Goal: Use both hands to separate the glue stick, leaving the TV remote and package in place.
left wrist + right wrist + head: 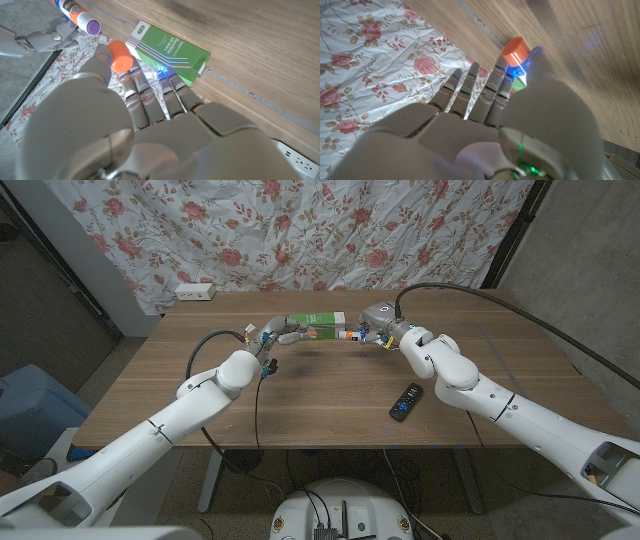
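Both hands work above the far middle of the worktop [150,395]. The left hand [284,333] pinches the orange cap [120,55] between thumb and fingers, clear of the stick. The right hand [381,330] grips the glue stick [347,335], whose bare purple end [93,25] faces the cap across an open gap in the left wrist view. The right wrist view shows that hand's fingers [470,87] closed about something with an orange end; the stick's body is hidden there.

The package [318,326], a green carton, lies just behind and between the hands near the far edge. The TV remote [405,401] lies well apart, toward the right near side.

Judgement: the separation appears made, and the step in hand is to widen it. Draw the two hands apart along the stick's axis, level, keeping both grips firm. Hold the left fingers off the carton, which sits close beneath them, and avoid sweeping the right forearm over the remote.
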Available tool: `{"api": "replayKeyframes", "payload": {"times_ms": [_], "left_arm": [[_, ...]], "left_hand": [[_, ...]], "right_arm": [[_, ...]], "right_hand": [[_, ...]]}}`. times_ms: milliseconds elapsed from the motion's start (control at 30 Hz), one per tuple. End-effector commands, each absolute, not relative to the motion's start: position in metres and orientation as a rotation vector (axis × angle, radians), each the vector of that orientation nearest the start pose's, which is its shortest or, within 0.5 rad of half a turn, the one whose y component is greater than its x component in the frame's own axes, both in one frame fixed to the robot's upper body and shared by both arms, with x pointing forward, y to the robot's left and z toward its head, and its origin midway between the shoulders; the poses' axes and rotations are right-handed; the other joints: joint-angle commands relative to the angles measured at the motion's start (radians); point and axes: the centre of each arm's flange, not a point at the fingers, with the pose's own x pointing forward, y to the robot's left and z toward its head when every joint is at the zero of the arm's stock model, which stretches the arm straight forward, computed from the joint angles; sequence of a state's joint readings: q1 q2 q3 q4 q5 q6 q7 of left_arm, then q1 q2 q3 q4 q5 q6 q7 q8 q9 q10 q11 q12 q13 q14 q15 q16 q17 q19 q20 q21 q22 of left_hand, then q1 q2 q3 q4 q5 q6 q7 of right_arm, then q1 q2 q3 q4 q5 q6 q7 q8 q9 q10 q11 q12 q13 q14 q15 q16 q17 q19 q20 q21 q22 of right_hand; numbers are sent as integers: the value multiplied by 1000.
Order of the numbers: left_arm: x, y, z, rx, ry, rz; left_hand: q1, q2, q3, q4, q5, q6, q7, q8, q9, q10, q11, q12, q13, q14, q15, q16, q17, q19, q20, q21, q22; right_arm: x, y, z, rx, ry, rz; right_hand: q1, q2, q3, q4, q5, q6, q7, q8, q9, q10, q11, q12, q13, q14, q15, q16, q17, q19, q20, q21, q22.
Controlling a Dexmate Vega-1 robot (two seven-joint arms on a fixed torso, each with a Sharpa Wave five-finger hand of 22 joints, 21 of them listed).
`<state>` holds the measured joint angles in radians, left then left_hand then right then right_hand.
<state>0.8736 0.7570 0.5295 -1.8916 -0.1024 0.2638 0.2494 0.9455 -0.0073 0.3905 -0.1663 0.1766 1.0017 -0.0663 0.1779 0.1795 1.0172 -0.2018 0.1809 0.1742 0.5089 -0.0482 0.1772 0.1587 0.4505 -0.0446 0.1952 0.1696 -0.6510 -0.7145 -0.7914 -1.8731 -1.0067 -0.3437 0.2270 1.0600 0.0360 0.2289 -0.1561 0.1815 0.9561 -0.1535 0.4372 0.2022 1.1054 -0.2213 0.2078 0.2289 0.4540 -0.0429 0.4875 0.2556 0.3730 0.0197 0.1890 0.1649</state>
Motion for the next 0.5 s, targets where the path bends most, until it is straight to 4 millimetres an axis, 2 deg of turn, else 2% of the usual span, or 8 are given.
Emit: {"api": "replayKeyframes", "payload": {"times_ms": [33, 500], "left_arm": [[577, 218, 17, 831, -553, -12], [577, 220, 30, 1002, -521, 8]], "left_hand": [[2, 10, -6, -1, 7, -3, 1, 5, 5, -9, -11, -1, 5, -3, -66, -1, 3, -4, -19, 0, 6], [0, 12, -10, 0, 7, -12, -6, 4, 5, -21, -15, -3, 6, -17, -63, -4, 3, -18, -25, -4, 6]], "right_arm": [[587, -140, 39, -1814, -628, -59], [599, -147, 31, -1816, -618, -18]], "right_hand": [[30, 33, 0, 4, 7, 91, -73, 4, 6, -4, 1, 4, 3, 10, -121, 0, 3, 8, -3, 0, 2], [32, 32, -1, 2, 8, 87, -74, 1, 6, -10, 2, 1, 2, 8, -123, 0, 4, 2, -6, -2, 2]]}}
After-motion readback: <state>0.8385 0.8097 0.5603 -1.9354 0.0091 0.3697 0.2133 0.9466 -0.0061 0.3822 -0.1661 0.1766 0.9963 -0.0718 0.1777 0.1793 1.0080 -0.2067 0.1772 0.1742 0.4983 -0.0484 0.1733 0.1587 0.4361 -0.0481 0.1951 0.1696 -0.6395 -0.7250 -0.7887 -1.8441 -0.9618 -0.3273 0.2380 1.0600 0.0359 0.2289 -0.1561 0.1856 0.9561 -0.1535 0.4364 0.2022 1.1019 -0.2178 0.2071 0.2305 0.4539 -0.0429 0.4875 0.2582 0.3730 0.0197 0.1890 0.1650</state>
